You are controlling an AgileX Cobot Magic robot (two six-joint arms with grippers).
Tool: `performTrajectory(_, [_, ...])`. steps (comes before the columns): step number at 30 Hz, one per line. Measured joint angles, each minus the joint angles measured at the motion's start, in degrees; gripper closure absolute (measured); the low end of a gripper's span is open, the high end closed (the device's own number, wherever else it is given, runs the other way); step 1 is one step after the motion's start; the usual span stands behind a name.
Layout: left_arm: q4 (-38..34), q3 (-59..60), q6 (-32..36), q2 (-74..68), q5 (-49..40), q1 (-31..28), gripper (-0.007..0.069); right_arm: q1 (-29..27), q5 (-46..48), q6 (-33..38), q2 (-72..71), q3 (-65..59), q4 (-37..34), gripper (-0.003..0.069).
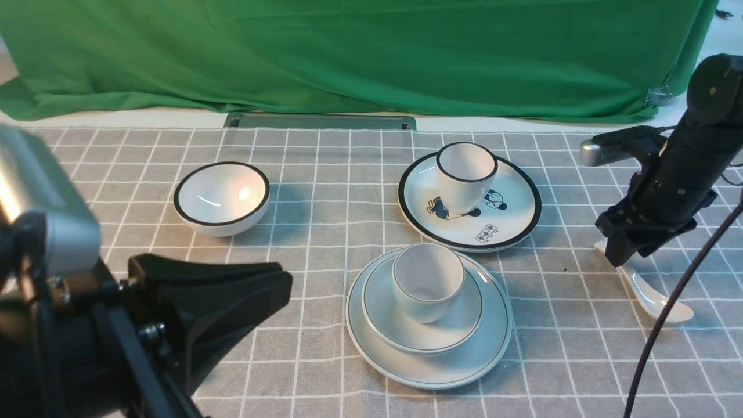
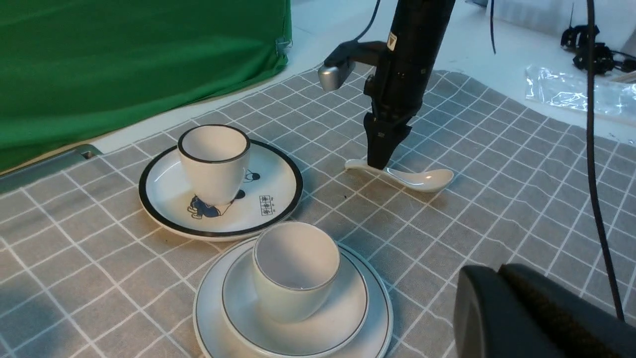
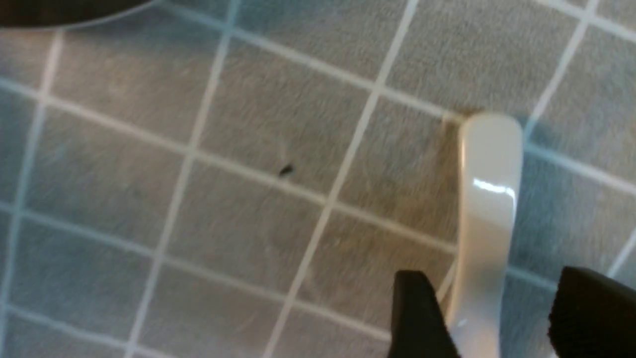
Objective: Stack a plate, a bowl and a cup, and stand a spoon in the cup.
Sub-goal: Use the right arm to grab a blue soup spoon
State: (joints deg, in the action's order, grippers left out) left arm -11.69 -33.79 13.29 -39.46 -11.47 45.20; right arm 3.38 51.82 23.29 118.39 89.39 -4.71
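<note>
Nearest the camera, the left claw [image 1: 281, 285] is held high over the table [image 1: 302, 348] with its jaws pressed together and nothing between them. Just ahead of it and to its right, between the two claws, stands the stack: the plate [image 1: 432, 378] flat on the checked cloth [image 1: 580, 360], the bowl [image 1: 400, 334] centred on it, and the cup [image 1: 428, 283] upright in the bowl, with nothing in it. To the right of the stack, the right claw [image 1: 621, 255] points down at the table, its jaws spread on either side of the handle of the spoon [image 1: 657, 300]. The spoon lies flat on the cloth, its bowl end towards the camera, well apart from the cup. Beyond the stack, to the left of the right claw, a black-rimmed cup [image 1: 466, 174] stands on a black-rimmed plate [image 1: 511, 223] with cartoon figures. Far ahead of the left claw sits a black-rimmed bowl [image 1: 222, 197]. A green cloth [image 1: 348, 52] hangs behind the table.
</note>
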Motion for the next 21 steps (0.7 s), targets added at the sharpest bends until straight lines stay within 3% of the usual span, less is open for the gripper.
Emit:
performTrajectory(13, [-0.3, 0.7, 0.0, 0.3, 1.6, 0.0, 0.0615, -0.3, -0.1, 0.4, 5.7, 3.2, 0.1, 0.0274])
performTrajectory(16, [-0.3, 0.7, 0.0, 0.3, 1.6, 0.0, 0.0615, -0.3, 0.3, 0.4, 5.9, 3.5, 0.6, 0.0363])
performTrajectory(18, [-0.3, 0.7, 0.0, 0.3, 1.6, 0.0, 0.0615, -0.3, 1.3, 0.3, 5.9, 3.5, 0.9, 0.0484])
performTrajectory(21, [-0.3, 0.7, 0.0, 0.3, 1.5, 0.0, 0.0615, -0.3, 3.1, -0.2, 5.8, 3.5, 0.7, 0.0489])
